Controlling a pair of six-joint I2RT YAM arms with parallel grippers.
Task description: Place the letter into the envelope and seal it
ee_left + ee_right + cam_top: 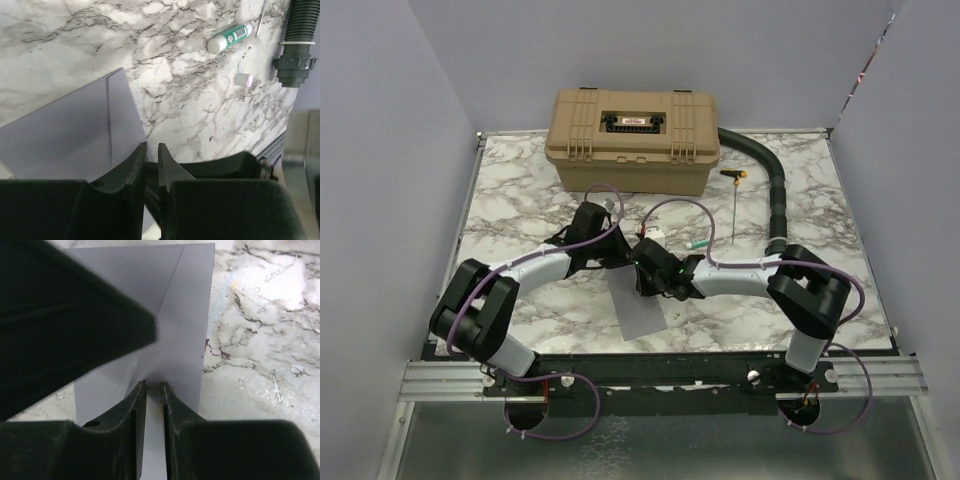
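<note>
The grey-lavender envelope (642, 312) lies flat on the marble table near the front edge. It also shows in the left wrist view (65, 130) and in the right wrist view (170, 315), where its triangular flap lies folded down. My right gripper (653, 282) (154, 385) is nearly shut, with its tips down on the envelope at the flap's point. My left gripper (618, 243) (152, 147) is shut and empty, just beyond the envelope's far edge, close to the right gripper. The tan-brown letter is not in view.
A tan case (636, 138) stands at the back. A green-and-white glue stick (698, 243) (229, 37) and its cap (242, 79) lie right of the grippers. A screwdriver (736, 200) and a dark ribbed hose (775, 190) (297, 45) lie at the right.
</note>
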